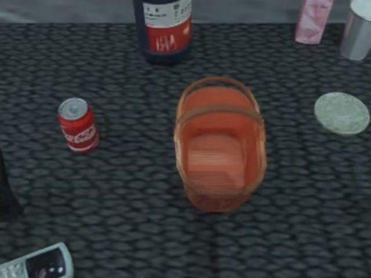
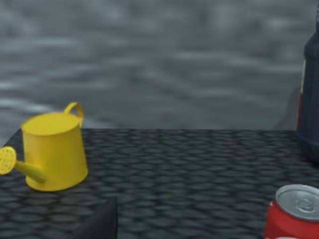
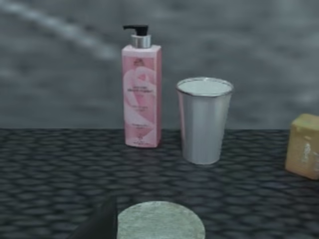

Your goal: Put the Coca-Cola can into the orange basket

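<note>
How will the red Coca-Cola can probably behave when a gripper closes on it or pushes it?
The Coca-Cola can stands upright and alone on the textured mat, so a side push near its top may tip it. Once on its round side, it would probably roll. Its smooth metal wall looks slippery and thin, so a hard squeeze might dent it.

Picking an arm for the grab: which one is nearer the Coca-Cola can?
Left. The Coca-Cola can stands upright on the table's left side and appears close in the left wrist view. The right wrist view shows only right-side items such as the pink pump bottle. Only the left gripper is visible from above.
</note>
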You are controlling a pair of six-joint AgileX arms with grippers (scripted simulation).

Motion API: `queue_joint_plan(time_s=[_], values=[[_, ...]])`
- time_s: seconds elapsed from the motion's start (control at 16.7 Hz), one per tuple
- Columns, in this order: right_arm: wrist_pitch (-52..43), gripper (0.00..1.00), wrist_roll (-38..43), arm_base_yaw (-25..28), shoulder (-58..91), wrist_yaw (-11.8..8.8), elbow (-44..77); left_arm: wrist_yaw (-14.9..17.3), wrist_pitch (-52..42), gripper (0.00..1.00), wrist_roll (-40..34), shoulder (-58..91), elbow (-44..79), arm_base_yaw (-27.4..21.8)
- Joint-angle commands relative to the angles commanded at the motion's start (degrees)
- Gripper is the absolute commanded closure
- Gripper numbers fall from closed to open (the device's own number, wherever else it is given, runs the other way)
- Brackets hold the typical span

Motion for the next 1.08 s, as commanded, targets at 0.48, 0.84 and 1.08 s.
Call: queue_joint_plan(time_s=[0.48, 0.84, 1.08], values=[[0.0, 0.0, 0.0, 0.0, 0.0, 0.0, 0.0, 0.84, -8.65, 0.0, 4.39, 12.57, 11.93, -2.2], [0.0, 0.0, 0.0, 0.0, 0.0, 0.0, 0.0, 0.78, -26.99, 0.0, 13.44, 44.02, 39.05, -4.98], [0.0, 0.0, 0.0, 0.0, 0.0, 0.0, 0.0, 0.34, -41.06, 0.0, 20.31, 69.06, 60.18, -6.72]])
